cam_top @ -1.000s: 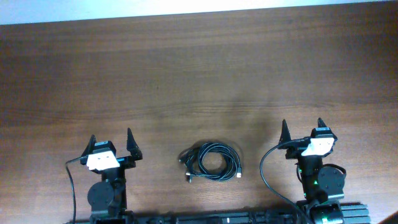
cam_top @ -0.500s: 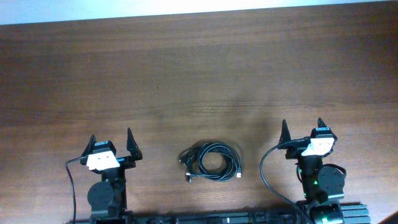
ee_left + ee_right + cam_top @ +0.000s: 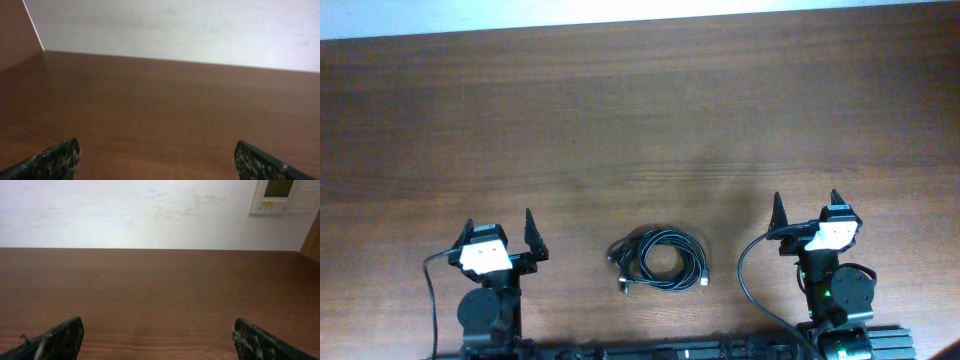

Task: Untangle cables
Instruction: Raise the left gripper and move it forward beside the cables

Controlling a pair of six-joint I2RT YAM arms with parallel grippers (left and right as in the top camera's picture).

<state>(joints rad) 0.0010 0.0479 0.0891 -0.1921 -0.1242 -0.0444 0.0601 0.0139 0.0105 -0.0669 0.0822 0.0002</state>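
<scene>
The cables [image 3: 661, 261] lie as one coiled bundle of thin black cords on the wooden table, near the front edge, between the two arms; small plugs stick out at the left and a white-tipped one at the right. My left gripper [image 3: 499, 232] is open and empty, to the left of the bundle. My right gripper [image 3: 806, 212] is open and empty, to the right of it. The cables do not show in either wrist view, where my left fingers [image 3: 157, 156] and right fingers [image 3: 159, 336] frame bare wood.
The brown wooden table [image 3: 640, 120] stretches far back to a white wall [image 3: 150, 210]. A white wall panel [image 3: 285, 195] hangs at the upper right. Thick black arm wires [image 3: 745, 270] curve beside the right arm base.
The left arm has shifted very slightly. The cables and the right arm have not moved.
</scene>
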